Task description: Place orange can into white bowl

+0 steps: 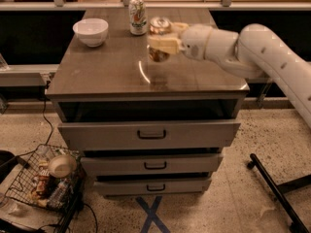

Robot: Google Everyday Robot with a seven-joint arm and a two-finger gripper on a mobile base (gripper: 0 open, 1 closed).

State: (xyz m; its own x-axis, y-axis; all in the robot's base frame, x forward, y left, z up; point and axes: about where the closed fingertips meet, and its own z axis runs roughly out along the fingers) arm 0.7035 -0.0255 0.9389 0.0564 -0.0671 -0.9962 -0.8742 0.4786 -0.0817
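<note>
As fingers (164, 42) clasp it mid-table (107, 67), orange can (159, 26) gleams.

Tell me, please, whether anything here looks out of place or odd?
Only the floor at lower left: a wire basket sits tilted, crammed with clutter and a tan bowl. Over the cabinet, the gripper holds the orange can upright; the white bowl and white-and-green can stand upright. Nothing spilled.
</note>
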